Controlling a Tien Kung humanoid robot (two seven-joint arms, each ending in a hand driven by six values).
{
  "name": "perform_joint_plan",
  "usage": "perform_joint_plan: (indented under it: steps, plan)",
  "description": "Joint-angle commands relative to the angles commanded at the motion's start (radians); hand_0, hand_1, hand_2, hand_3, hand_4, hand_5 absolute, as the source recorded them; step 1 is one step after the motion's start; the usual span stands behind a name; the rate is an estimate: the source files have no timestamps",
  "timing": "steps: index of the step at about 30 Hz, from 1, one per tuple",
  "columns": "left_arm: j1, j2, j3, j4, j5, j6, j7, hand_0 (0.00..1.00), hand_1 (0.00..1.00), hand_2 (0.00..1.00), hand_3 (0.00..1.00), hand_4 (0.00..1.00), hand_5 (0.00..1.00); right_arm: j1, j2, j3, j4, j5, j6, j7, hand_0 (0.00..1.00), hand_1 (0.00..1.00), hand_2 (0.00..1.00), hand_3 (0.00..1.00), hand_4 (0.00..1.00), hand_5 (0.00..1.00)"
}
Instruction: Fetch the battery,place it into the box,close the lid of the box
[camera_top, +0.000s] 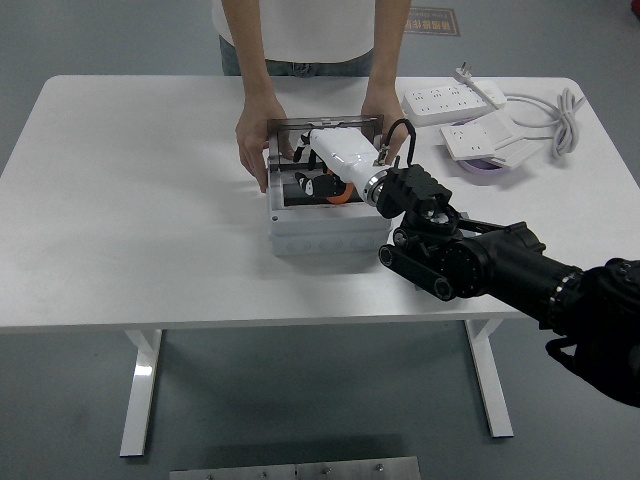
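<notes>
Reaching in over the box (325, 225) from its right side, my right hand (335, 160) hangs above the open compartment, its black fingers showing below the white shell, partly open. Inside the box, just under my hand, lies the orange battery (341, 194) on the dark interior. Behind the box, a person's two hands (258, 140) grip its raised lid (325, 123) at both ends. My left arm is out of sight.

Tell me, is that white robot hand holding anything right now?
No: the right hand is over the open box, its fingers partly open. A person's hands hold the box's far corners.
</notes>
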Motion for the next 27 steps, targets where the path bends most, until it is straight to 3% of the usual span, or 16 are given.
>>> perform_joint_plan:
  steps: [12, 13, 18, 19, 27]
  plan:
    - [0.006, -0.002, 0.001, -0.001, -0.001, 0.000, 0.002, 0.527, 0.733, 0.634, 0.541, 0.248, 0.002, 0.004, 0.000, 0.002, 0.009, 0.067, -0.028, -0.006, 0.462, 0.391, 0.483, 0.575, 0.684, 0.313]
    - [0.006, -0.003, 0.001, -0.001, -0.002, 0.001, 0.002, 0.527, 0.732, 0.632, 0.541, 0.246, 0.002, 0.005, 0.000, 0.003, 0.012, 0.071, -0.031, -0.010, 0.320, 0.341, 0.445, 0.531, 0.698, 0.337]
    - [0.011, -0.003, 0.004, -0.001, -0.007, 0.004, 0.003, 0.527, 0.732, 0.632, 0.541, 0.246, 0.002, 0.014, 0.000, 0.002, 0.021, 0.096, -0.038, -0.029, 0.320, 0.341, 0.445, 0.531, 0.698, 0.337]
    - [0.012, -0.003, 0.005, -0.002, -0.008, 0.004, 0.003, 0.527, 0.733, 0.631, 0.541, 0.244, 0.002, 0.016, 0.000, 0.001, 0.022, 0.099, -0.039, -0.034, 0.216, 0.297, 0.393, 0.469, 0.665, 0.311]
    - [0.024, -0.005, 0.009, -0.002, -0.016, 0.008, 0.004, 0.527, 0.732, 0.631, 0.541, 0.245, 0.002, 0.030, 0.000, -0.001, 0.035, 0.117, -0.029, -0.100, 0.180, 0.281, 0.385, 0.467, 0.646, 0.290]
